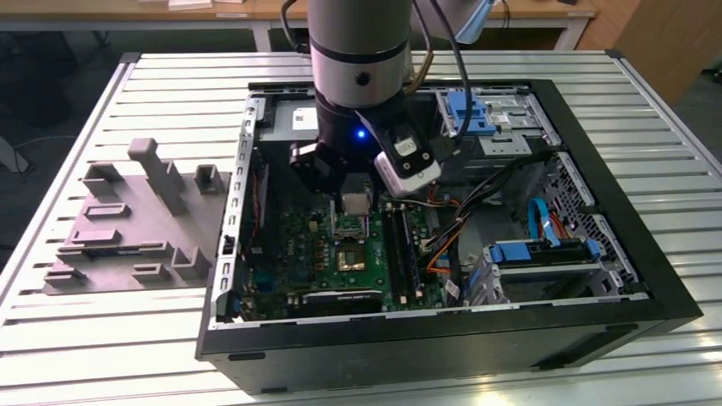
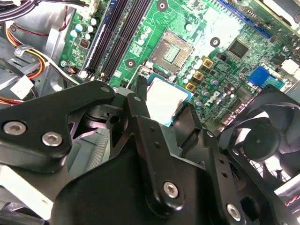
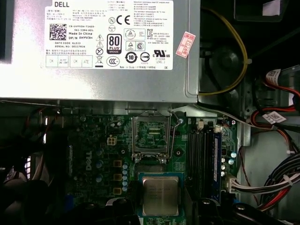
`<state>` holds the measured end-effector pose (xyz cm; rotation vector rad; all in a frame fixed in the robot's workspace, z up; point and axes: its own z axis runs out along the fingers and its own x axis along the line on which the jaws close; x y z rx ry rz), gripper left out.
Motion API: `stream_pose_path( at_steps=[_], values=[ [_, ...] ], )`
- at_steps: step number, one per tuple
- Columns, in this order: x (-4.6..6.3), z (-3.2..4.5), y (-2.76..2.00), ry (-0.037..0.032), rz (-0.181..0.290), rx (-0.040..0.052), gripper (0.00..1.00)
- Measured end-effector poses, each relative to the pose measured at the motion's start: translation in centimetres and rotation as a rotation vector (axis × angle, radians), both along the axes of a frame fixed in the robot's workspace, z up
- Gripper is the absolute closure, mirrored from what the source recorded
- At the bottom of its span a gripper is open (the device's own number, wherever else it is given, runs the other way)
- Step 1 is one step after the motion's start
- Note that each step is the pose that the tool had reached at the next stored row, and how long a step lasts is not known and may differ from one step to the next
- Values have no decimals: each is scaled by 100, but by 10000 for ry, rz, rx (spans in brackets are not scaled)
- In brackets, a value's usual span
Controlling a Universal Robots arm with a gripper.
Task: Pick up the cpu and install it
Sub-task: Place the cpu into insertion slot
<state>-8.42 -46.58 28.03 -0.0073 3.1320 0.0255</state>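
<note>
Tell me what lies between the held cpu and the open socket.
In the first wrist view, the cpu, gripped by the tool, covers most of the socket; between them lies only a gap, nothing loose.

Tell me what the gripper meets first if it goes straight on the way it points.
The gripper, shut on the cpu, points down at the motherboard; the cpu would likely touch it near the socket first, depth is unclear.
</note>
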Motion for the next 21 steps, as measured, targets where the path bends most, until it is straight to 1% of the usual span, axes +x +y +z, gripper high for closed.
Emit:
stream_pose_path(
  at_steps=[12,21],
  values=[
    [0,-54,0,0,0,0,53],
    [0,-119,-1,1,0,0,53]
  ],
)
